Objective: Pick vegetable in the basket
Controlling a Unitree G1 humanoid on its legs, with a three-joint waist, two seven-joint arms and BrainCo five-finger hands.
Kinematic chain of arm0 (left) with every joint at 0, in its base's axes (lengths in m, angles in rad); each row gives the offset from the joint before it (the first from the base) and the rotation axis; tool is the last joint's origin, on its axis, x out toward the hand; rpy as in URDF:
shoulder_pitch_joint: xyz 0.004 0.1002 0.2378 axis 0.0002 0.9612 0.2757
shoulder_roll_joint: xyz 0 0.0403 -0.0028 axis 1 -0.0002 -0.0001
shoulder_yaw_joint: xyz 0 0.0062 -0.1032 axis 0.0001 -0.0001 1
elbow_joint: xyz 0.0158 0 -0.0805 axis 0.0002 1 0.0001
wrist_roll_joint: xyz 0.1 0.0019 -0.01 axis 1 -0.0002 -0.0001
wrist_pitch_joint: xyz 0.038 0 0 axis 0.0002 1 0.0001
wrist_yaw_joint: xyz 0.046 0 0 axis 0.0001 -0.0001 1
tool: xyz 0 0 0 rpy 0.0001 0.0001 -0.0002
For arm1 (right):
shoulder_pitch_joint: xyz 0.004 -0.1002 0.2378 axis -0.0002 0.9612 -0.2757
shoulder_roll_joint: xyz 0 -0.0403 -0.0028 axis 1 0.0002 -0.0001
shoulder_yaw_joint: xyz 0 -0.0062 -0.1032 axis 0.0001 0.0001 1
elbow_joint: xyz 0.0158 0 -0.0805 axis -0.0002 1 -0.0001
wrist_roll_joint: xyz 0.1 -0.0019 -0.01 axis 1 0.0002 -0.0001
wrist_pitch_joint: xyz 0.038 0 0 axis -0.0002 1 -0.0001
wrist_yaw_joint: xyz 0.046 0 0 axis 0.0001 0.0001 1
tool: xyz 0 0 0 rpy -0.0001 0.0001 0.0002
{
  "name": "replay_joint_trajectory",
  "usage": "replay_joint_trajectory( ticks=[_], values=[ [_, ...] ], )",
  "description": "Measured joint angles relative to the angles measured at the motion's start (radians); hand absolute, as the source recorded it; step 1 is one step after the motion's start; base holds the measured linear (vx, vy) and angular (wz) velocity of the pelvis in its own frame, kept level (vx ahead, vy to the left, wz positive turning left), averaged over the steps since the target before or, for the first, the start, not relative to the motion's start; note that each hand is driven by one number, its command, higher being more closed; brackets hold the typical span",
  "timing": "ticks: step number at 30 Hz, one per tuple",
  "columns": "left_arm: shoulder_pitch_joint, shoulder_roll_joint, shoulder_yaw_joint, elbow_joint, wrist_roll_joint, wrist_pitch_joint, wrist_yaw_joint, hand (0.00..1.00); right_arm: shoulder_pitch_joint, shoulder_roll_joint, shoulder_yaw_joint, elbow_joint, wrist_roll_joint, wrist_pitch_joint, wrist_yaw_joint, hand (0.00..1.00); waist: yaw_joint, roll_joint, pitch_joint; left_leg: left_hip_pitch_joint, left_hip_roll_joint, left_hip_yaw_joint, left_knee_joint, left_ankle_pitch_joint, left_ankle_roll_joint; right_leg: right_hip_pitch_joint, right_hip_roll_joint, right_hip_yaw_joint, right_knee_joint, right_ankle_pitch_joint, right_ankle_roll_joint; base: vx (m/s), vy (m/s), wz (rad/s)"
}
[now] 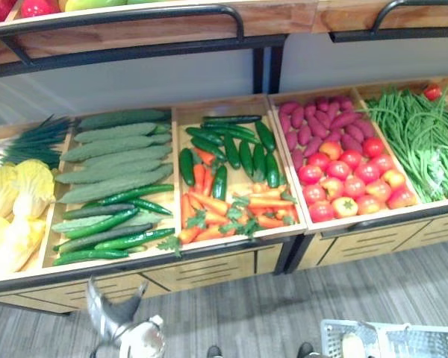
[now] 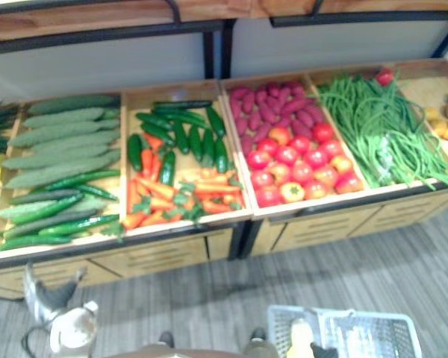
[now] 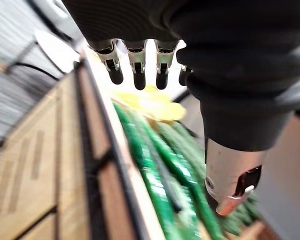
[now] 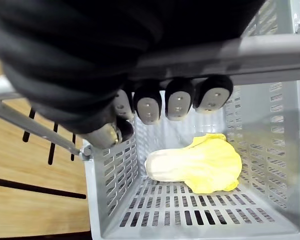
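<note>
Right robot hand clamps the basket handle — one cabbage already inside. Left robot hand hangs open near the cucumbers — we should drop onto one, clearing the crate edge.

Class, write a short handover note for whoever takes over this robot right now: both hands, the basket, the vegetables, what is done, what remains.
Left hand: open, empty, by the front of the stand, near the cucumbers.
Right hand: shut on the basket handle, holding the grey basket on the robot's right.
Done: one yellow cabbage lies in the basket.
Left: probably pick the next vegetable with the free left hand.
</note>
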Motion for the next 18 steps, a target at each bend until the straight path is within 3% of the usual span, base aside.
replay_joint_trajectory(
  ticks=[2, 6, 10, 13, 18],
  values=[
    [-0.019, 0.051, -0.038, -0.037, 0.032, -0.018, -0.022, 0.0, -0.005, -0.007, 0.028, -0.006, -0.001, -0.008, 0.0, 1.0, -0.017, 0.0, 0.0, 0.0, 0.0, 0.007, -0.002, -0.001, 0.0, -0.006, 0.001, 0.008, -0.001, 0.002, -0.002, -0.02, 0.008, -0.1],
    [-0.031, 0.139, -0.095, -0.132, 0.086, -0.059, -0.095, 0.0, -0.026, -0.038, 0.037, -0.011, -0.008, -0.015, 0.004, 1.0, -0.02, 0.013, -0.005, -0.002, -0.001, 0.06, 0.0, -0.009, -0.001, -0.038, 0.005, 0.058, -0.011, 0.02, -0.008, 0.01, 0.021, -0.39],
    [-0.107, 0.211, -0.13, -0.135, 0.095, -0.077, -0.219, 0.0, -0.025, -0.069, 0.037, -0.018, -0.01, -0.015, 0.018, 1.0, -0.028, 0.029, -0.011, 0.0, -0.006, 0.09, 0.002, -0.018, -0.002, -0.049, 0.006, 0.085, -0.028, 0.035, -0.007, 0.05, 0.018, -0.21],
    [-0.165, 0.258, -0.15, -0.118, 0.092, -0.072, -0.327, 0.0, -0.024, -0.076, 0.036, -0.044, -0.014, -0.013, 0.047, 1.0, -0.056, 0.032, -0.011, 0.003, -0.009, 0.115, 0.002, -0.018, -0.002, -0.052, 0.006, 0.102, -0.036, 0.041, -0.007, 0.04, 0.016, -0.12],
    [-0.287, 0.274, -0.216, -0.092, 0.105, -0.002, -0.527, 0.0, -0.034, -0.081, 0.033, -0.09, -0.049, -0.002, 0.076, 1.0, -0.075, 0.045, -0.008, 0.003, -0.013, 0.149, 0.002, -0.022, -0.003, -0.072, 0.006, 0.132, -0.04, 0.052, -0.01, 0.0, 0.005, -0.17]
  ],
)
